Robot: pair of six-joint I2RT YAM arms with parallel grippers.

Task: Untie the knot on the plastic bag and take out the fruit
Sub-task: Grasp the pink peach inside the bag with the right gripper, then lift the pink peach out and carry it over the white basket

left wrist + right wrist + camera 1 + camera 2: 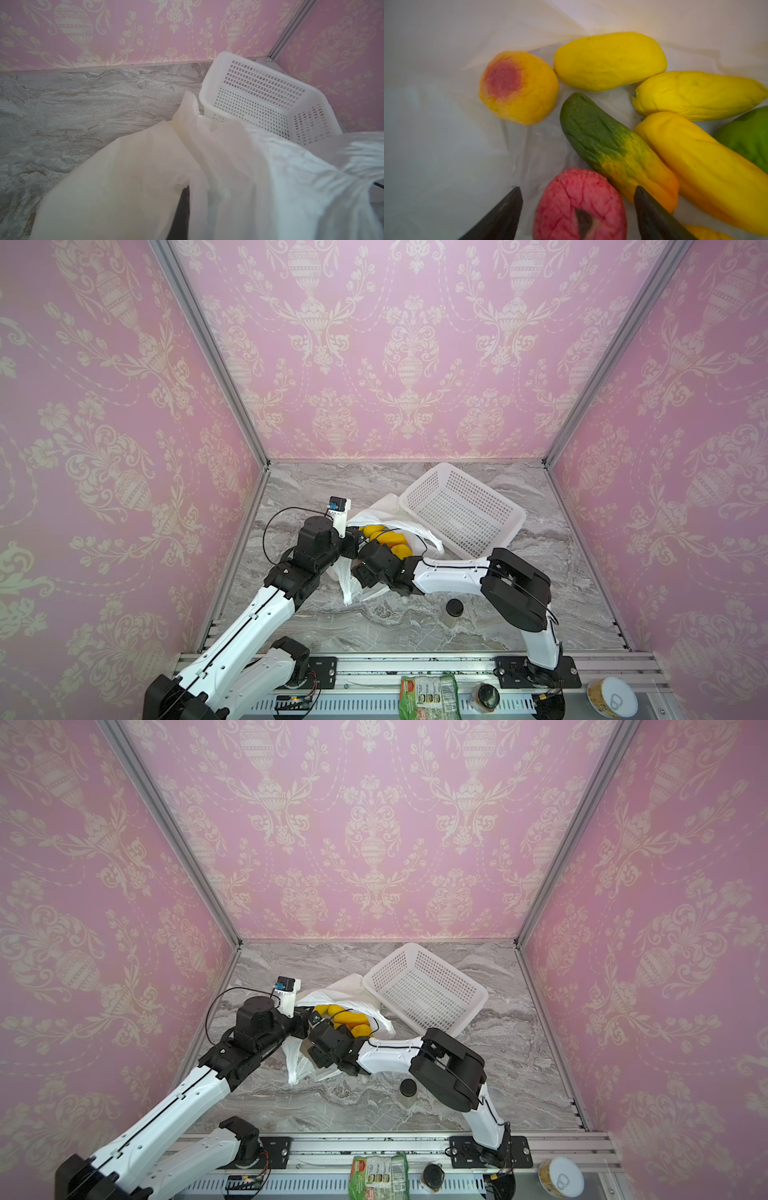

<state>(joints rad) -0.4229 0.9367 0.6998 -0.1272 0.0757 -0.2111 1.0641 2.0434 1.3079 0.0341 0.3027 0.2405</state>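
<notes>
Found left gripper (351, 541) pinched shut on the rim of the plastic bag (384, 506); saw the bag lying open mid-table with the fruit (610, 60) inside; caught right gripper (577, 189) inside the bag, jaws spread either side of a pink-red piece (579, 207); noted white basket (424, 489) just beside the bag, farther right; spotted dark-lidded jar (454, 608) standing apart, nearer the front.

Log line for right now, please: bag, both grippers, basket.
phase: fruit pick | plastic bag: open, unknotted | left gripper: shut on bag rim | right gripper: open inside bag, astride pink-red fruit | basket: no fruit
</notes>
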